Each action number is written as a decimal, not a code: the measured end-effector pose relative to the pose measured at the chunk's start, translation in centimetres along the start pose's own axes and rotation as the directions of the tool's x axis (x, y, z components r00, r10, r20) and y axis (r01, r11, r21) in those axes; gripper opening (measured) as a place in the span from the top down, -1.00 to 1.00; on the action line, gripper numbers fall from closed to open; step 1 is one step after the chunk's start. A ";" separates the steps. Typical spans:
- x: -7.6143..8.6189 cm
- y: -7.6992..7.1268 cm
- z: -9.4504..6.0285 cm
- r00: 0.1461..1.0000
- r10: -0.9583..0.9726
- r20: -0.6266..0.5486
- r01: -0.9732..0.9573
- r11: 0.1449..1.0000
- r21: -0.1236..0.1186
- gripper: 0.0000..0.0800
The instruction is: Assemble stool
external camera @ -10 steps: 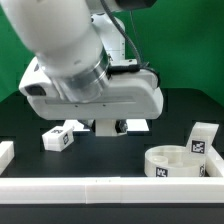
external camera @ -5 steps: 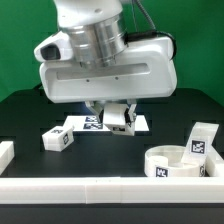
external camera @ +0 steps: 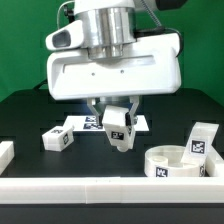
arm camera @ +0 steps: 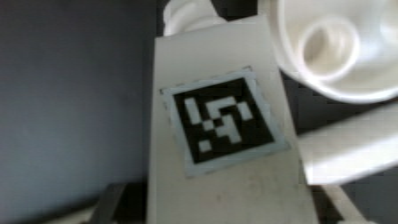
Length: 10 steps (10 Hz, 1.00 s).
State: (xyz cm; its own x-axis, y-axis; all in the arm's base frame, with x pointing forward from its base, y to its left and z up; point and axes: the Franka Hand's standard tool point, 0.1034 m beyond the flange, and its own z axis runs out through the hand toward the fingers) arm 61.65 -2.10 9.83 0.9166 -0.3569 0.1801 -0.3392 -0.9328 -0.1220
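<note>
Exterior view: my gripper [external camera: 118, 116] hangs over the black tabletop [external camera: 25, 118], near the middle of the scene.
Gripper: closed on a white blocky plastic stool leg [external camera: 120, 128]. I see one finger [external camera: 133, 106] on each side of it.
Held leg: lifted clear of the tabletop and tilted rather than upright, with its black-and-white square tag facing the camera.
Wrist view: the held leg [arm camera: 222, 120] runs through the middle of the picture, tag in plain sight. A rounded white part [arm camera: 347, 50] shows past its edge, too blurred for me to name.
Seat: the short round ring-shaped white plastic seat [external camera: 180, 165] lies on the tabletop at the exterior view's lower right, well apart from the held leg.
Second leg: a second white leg [external camera: 201, 137] stands in the seat, leaning to the right.
Third leg: a third white leg [external camera: 57, 139] lies on the tabletop at the exterior view's left, just in front of the marker board [external camera: 85, 122].
Change over the last second: a second ago my wrist sat low and toward the exterior view's left, with the leg down by the marker board. Half a second ago I had risen. Now I have shifted toward the exterior view's right, and the leg has come nearer the camera and tilted more. The seat and the other two legs have not moved.
</note>
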 end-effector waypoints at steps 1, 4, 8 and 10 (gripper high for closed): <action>0.3 -0.1 -0.3 0.999 0.000 -0.046 0.000 1.000 0.002 0.18; 0.2 0.0 0.0 0.971 0.005 -0.241 -0.006 1.000 -0.001 0.18; 0.8 -0.5 -1.5 0.949 -0.009 -0.314 0.016 1.000 0.019 0.18; 1.1 -1.4 -2.3 0.933 -0.004 -0.360 0.024 0.998 0.053 0.18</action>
State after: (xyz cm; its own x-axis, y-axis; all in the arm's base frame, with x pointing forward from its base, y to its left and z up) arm 62.66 -1.32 12.48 0.7800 -0.3478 0.5202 -0.3051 -0.9372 -0.1691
